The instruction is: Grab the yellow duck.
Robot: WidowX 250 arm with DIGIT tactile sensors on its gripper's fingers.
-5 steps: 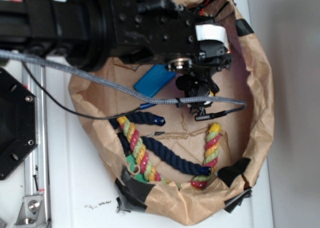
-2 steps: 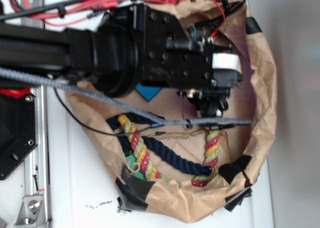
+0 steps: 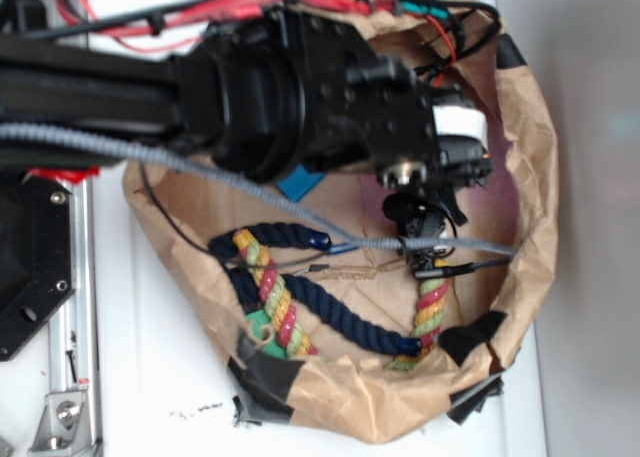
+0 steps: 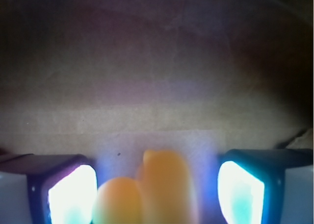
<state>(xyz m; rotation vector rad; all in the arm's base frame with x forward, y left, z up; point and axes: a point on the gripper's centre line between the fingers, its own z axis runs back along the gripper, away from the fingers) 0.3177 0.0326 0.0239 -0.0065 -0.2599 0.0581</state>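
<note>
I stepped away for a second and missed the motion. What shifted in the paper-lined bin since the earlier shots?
The arm slid further right over the bin, now covering most of the blue block. In the wrist view the yellow duck sits between the fingers of the tool, with a gap on the right side only, not gripped. The ropes lie much as before.

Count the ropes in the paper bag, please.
2. The striped rope curves from left to right end; the navy rope crosses it. The arm may hide more.
</note>
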